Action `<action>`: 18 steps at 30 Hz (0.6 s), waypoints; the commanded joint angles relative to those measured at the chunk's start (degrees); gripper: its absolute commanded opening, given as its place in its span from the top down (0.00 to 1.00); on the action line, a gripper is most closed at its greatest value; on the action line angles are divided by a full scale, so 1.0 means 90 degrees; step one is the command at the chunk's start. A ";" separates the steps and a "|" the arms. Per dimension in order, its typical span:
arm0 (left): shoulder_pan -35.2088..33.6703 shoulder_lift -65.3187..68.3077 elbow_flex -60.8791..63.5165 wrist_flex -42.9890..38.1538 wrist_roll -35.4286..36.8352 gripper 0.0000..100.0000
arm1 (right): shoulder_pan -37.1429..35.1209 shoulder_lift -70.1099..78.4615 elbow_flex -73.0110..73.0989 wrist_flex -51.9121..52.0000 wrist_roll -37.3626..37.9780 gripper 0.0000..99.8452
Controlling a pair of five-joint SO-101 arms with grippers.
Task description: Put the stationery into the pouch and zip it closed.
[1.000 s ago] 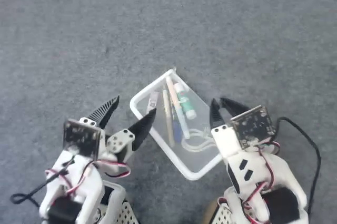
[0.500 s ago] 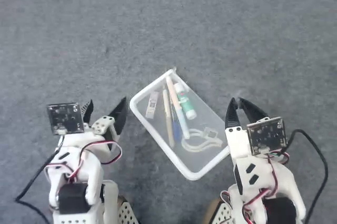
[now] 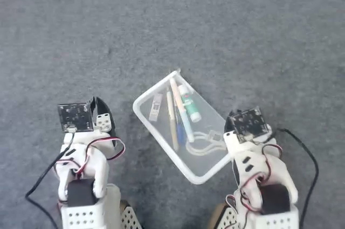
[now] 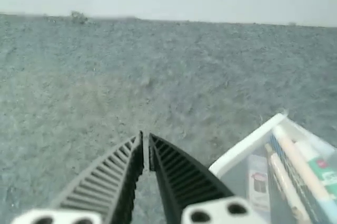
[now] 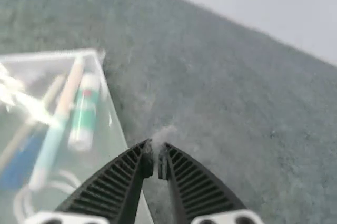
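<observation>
Pouch (image 3: pixel 207 163): a clear, flat pouch that lies slantwise on the desk (image 3: pixel 242 40) between the two arms. One corner points away from the arms. I cannot tell whether its zip is shut.

Stationery: all of it lies inside the pouch.
- A pale pen (image 3: pixel 171 117) and a white and blue pen (image 3: pixel 184 120) lie side by side along the pouch's length.
- A green-labelled tube (image 3: pixel 190 105) lies just beside them, toward the right arm.
- A small white piece (image 3: pixel 155 107) lies on the side toward the left arm.
- A clear looped item (image 3: pixel 205 144) lies at the end nearer the arms.

Left tool (image 4: pixel 146 140): closed and holding nothing, with only a thin slit between its black ribbed jaws. It sits over bare desk, near the pouch's wall (image 4: pixel 246 149) and apart from it.

Right tool (image 5: pixel 156 150): closed and holding nothing, with its jaw tips meeting. It sits just beside the pouch's long edge (image 5: pixel 108 95); I cannot tell whether it touches the edge.

Desk: a grey, felt-like surface.
</observation>
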 commanded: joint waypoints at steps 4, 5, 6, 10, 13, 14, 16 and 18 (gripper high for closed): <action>0.0010 -0.0147 0.0396 -0.0860 -0.0147 0.99 | 0.0054 -0.0093 0.0694 -0.0532 0.0137 0.99; 0.0010 -0.0147 0.0464 -0.0977 -0.0147 0.99 | 0.0044 -0.0093 0.0801 -0.0552 0.0137 0.99; 0.0010 -0.0147 0.0552 -0.1094 -0.0147 0.99 | 0.0024 -0.0093 0.0908 -0.0552 0.0137 0.99; 0.0039 -0.0137 0.0913 -0.1514 -0.0147 0.99 | 0.0005 -0.0093 0.1368 -0.0728 0.0127 0.99; 0.0381 -0.0137 0.0913 -0.1289 -0.0342 0.99 | 0.0005 -0.0034 0.1778 -0.1050 0.0107 0.99; 0.0547 -0.0137 0.0913 -0.1182 -0.0498 0.99 | 0.0005 -0.0063 0.1758 -0.0884 -0.0068 0.99; 0.0840 -0.0137 0.0913 -0.0967 -0.0762 0.99 | -0.0005 -0.0083 0.1748 -0.0591 -0.0449 0.99; 0.1016 -0.0137 0.0913 -0.0791 -0.0908 0.99 | -0.0024 -0.0083 0.1748 -0.0386 -0.0537 0.99</action>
